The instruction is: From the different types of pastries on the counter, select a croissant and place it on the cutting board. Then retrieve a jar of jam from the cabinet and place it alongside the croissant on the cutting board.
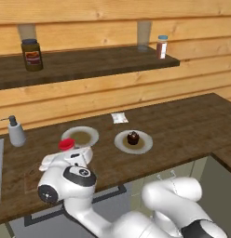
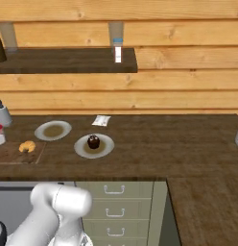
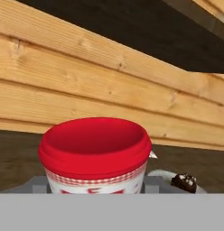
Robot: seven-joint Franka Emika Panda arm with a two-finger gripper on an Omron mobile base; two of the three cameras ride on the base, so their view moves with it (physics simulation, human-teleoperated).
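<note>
Judging by how things lie, 1 of the 2 placements is done: the croissant (image 2: 27, 146) sits on the cutting board (image 2: 38, 154) at the left end of the counter (image 2: 164, 139), and the cupcake (image 1: 132, 138) is on its plate (image 1: 145, 144), untouched. The jar of jam (image 1: 66, 144) is off the shelf and in the gripper (image 1: 73, 153), whose jaws are closed on it below the red lid; in the hand view the lid and the checked rim under it (image 3: 95, 149) loom right in front of the camera. What is left is to lower the jar onto the board beside the croissant and let go.

The arm is folded low and forward over the counter's left part, elbow bulging toward the cameras, the hand held roughly level so the jar stays upright (lid on top). It hangs near the empty plate (image 1: 87, 135); whether it is over the board yet I cannot tell.
</note>
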